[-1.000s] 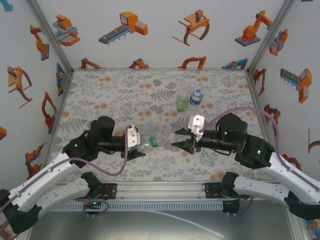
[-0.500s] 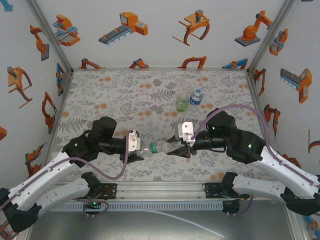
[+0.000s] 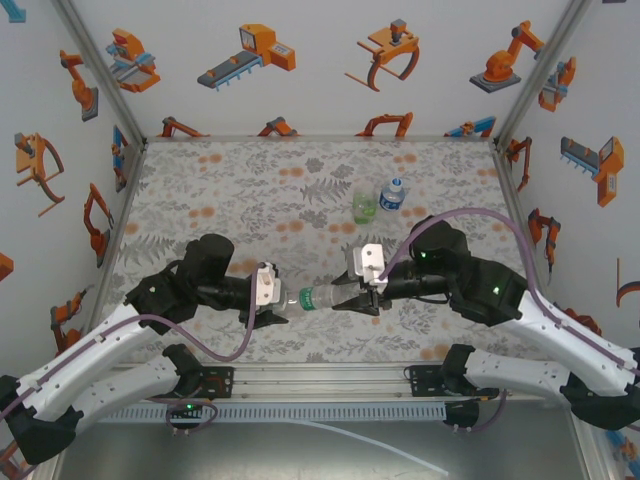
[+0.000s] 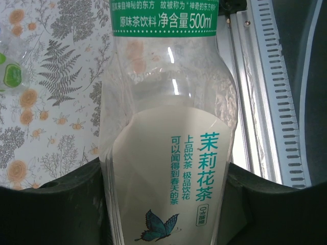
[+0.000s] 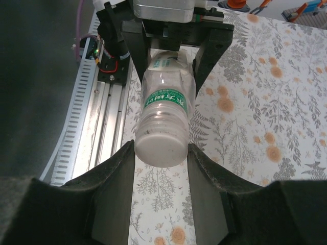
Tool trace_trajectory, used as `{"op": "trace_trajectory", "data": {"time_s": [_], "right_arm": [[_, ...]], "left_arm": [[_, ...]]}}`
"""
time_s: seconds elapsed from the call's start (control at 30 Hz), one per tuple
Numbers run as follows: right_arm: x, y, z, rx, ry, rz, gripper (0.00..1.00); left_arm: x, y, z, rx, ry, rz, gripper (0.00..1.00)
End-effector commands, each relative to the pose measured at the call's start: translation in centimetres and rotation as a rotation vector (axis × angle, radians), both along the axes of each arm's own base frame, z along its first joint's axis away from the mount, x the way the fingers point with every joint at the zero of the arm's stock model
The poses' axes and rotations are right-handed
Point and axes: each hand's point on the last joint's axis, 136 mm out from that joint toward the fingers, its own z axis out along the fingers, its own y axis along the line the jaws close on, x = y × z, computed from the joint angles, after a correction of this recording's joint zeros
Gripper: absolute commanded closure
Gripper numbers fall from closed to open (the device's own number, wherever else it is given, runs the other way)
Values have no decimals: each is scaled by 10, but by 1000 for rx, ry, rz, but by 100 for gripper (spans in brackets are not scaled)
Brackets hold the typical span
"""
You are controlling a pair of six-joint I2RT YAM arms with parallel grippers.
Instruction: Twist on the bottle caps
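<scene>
One tilted bottle [image 3: 316, 296] bridges left hand [image 3: 283, 301], right hand [image 3: 346, 297].

- On the green band [image 4: 163, 20] round the bottle [image 4: 168, 102], "原味茶饮料 净含量500ml" is printed in white.
- Above that line, a smaller row is cut off by the frame edge; "故被称为" can be made out.
- On the white label [image 4: 153, 168], "茉莉花茶" is set vertically in large teal characters.
- Beside it, "上品饮茶 极品饮花" and "可以闻得到春天的茶" are read in smaller teal columns.
- A small boxed mark below the title cannot be read.
- In the right wrist view, white print on the same band is too small to read.
</scene>
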Motion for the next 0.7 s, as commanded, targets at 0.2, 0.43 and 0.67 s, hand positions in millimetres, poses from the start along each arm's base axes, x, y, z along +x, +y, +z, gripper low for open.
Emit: {"op": "trace_trajectory", "data": {"time_s": [0.2,0.43,0.67], "right_arm": [[-6,4,18,46,-18,48,100],[-8,5,20,43,-13,62,100],[-9,6,20,34,-2,71,100]], "left_arm": [[-8,-3,16,-52,-24,-58,100],[-7,-4,16,-49,-18,-52,100],[-6,-6,17,-45,-2,-48,100]]}}
